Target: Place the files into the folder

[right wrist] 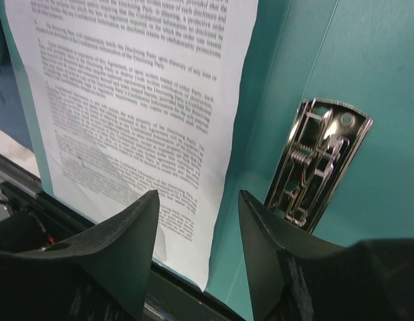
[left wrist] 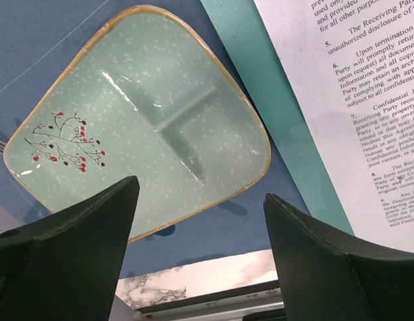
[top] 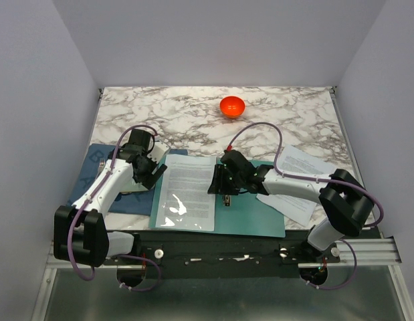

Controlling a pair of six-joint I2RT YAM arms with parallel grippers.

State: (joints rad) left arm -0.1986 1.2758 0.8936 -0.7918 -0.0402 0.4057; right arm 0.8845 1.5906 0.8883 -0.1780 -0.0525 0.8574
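The teal folder (top: 250,217) lies open at the near edge of the table. One of the files (top: 186,190), a printed white sheet, rests flat on its left half. More files (top: 288,204) lie loose to the right, partly under my right arm. My right gripper (top: 215,186) hovers open over the sheet's right edge (right wrist: 227,134), beside the metal clip (right wrist: 320,160), with nothing between its fingers (right wrist: 198,195). Further left, my left gripper (top: 155,176) is open and empty (left wrist: 201,190) above the blue mat, close to the folder's left edge (left wrist: 260,67).
A pale mint plate (left wrist: 140,127) with a berry sprig sits on the dark blue cloth mat (top: 93,180) under my left arm. An orange bowl (top: 232,105) stands at the back of the marble table. The table's near rail runs right below the folder.
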